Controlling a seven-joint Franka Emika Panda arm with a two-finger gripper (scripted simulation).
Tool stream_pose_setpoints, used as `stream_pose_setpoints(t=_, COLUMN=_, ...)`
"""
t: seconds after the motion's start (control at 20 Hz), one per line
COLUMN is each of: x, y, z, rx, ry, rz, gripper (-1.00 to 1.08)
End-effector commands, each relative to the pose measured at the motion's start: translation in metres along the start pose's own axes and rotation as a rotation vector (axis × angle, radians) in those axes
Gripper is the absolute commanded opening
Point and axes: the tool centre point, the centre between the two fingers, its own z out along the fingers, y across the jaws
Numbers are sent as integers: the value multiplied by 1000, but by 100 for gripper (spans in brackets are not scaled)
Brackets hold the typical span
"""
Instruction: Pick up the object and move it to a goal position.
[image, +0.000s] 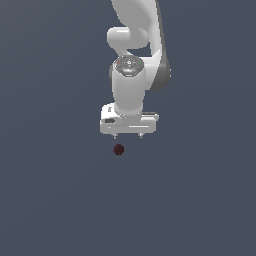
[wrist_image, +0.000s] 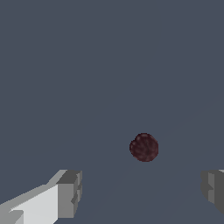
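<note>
The object (image: 118, 149) is a tiny dark maroon ball lying on the flat grey-blue surface, just in front of the white arm in the exterior view. My gripper (image: 128, 136) hangs above and slightly behind it, open, with two short fingertips (image: 116, 135) pointing down. In the wrist view the ball (wrist_image: 144, 147) lies ahead of the gap between the wide-spread grey fingers (wrist_image: 70, 193), untouched by either. My gripper (wrist_image: 142, 192) holds nothing.
The white arm (image: 131, 85) rises from the gripper towards the top of the exterior view. A plain grey-blue floor (image: 50, 200) fills everything else on all sides.
</note>
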Motion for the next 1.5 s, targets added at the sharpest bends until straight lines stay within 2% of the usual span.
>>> stream_pose_setpoints(t=0.0, x=0, y=0, z=0, rx=0, ry=0, rz=0, gripper=100)
stream_pose_setpoints(t=0.45, x=3, y=9, z=-10, rx=21, ry=27, rz=17, gripper=100)
stream_pose_setpoints(t=0.85, x=2, y=10, z=-6, rx=22, ry=25, rz=45, gripper=100)
stream_pose_setpoints(t=1.15, x=0, y=14, z=9, rx=24, ry=22, rz=131, gripper=100)
stream_pose_setpoints(t=1.45, x=-4, y=21, z=32, rx=26, ry=16, rz=273, gripper=100)
